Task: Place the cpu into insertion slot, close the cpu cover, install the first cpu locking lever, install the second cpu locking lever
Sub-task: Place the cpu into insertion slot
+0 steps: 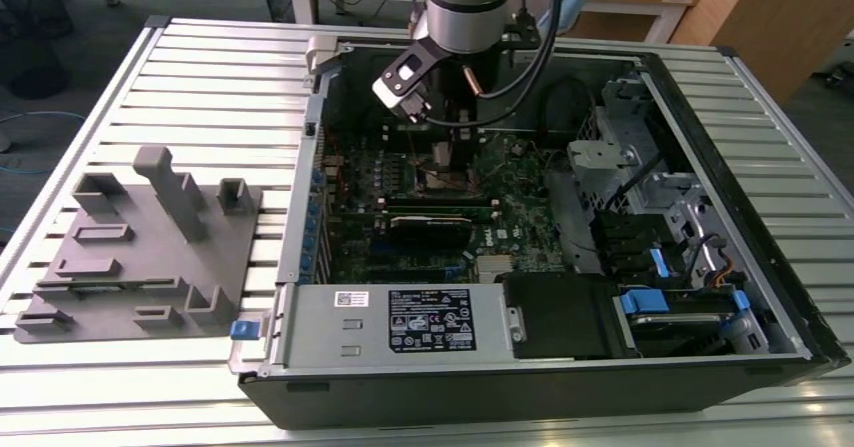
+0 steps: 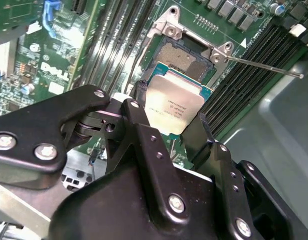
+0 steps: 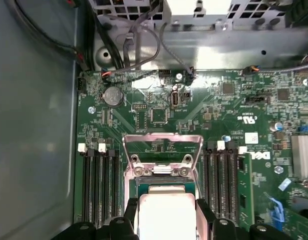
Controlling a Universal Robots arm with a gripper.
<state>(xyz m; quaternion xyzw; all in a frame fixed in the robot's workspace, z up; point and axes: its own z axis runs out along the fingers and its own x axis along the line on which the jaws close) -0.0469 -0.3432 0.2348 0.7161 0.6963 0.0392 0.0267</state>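
My gripper is shut on the cpu, a flat square chip with a pale silver face, held by two opposite edges between black fingers. The cpu hangs tilted just above the insertion slot, whose dark centre lies uncovered in the green board. In the first wrist view the cpu sits between the fingertips, and the cpu cover, a thin silvery frame, stands swung up beyond it. A thin metal lever sticks out beside the slot. In the exterior view the gripper hovers over the slot.
The board lies inside an open computer case on a slatted table. Black memory slots flank the socket on both sides. A grey power-supply box sits at the near edge, cables hang by the arm, and a grey fixture block stands at the exterior view's left.
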